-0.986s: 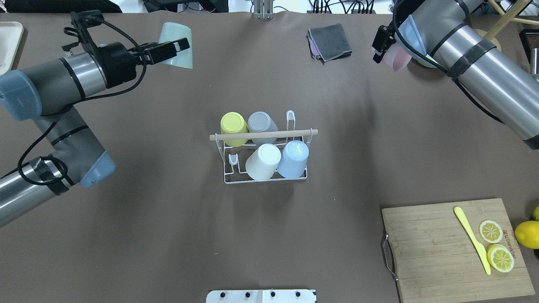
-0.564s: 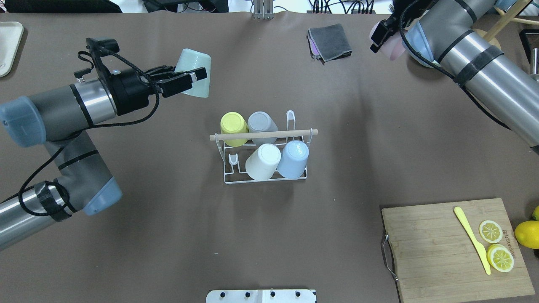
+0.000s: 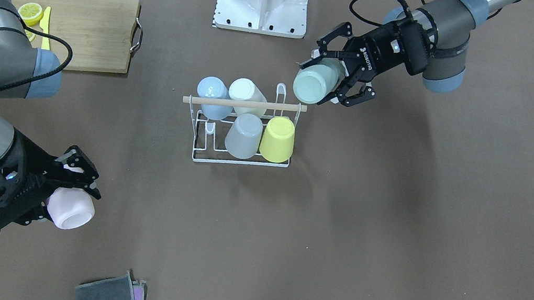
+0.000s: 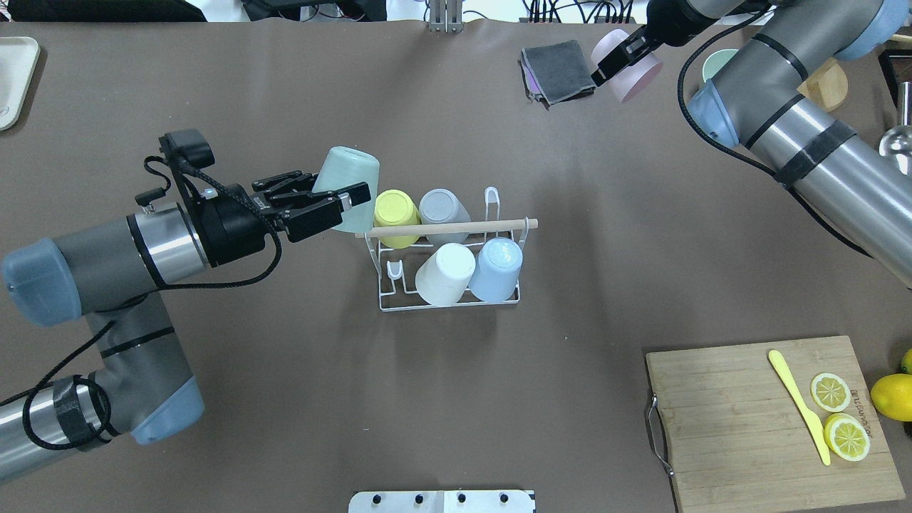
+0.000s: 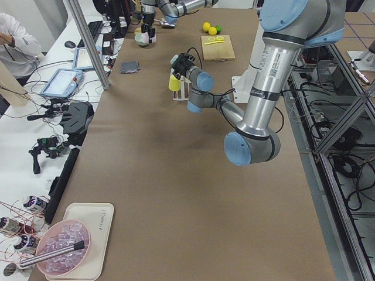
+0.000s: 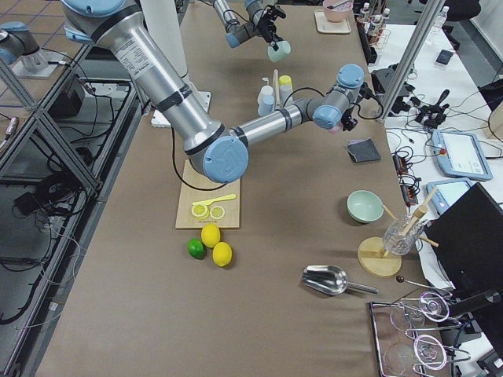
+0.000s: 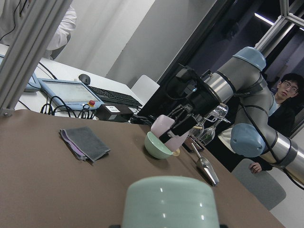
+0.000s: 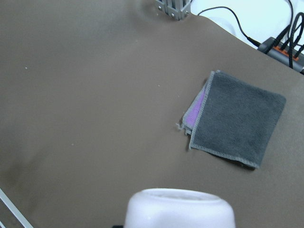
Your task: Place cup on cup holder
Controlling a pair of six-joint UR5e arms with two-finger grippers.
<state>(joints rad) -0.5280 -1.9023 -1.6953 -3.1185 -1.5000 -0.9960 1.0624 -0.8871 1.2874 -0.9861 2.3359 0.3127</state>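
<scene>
Mint cup (image 4: 347, 171) neared the cup holder's (image 4: 456, 229) four cups (image 4: 445, 274); pink cup (image 4: 641, 78) shifted.

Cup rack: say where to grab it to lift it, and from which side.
Grip the wooden rod across its top, near the middle, coming straight down with the jaws set across it. It is the highest, bare part and spans the whole frame, so the load should hang level. The cups lean outward on both sides and would likely block a sideways approach to the wire.
</scene>
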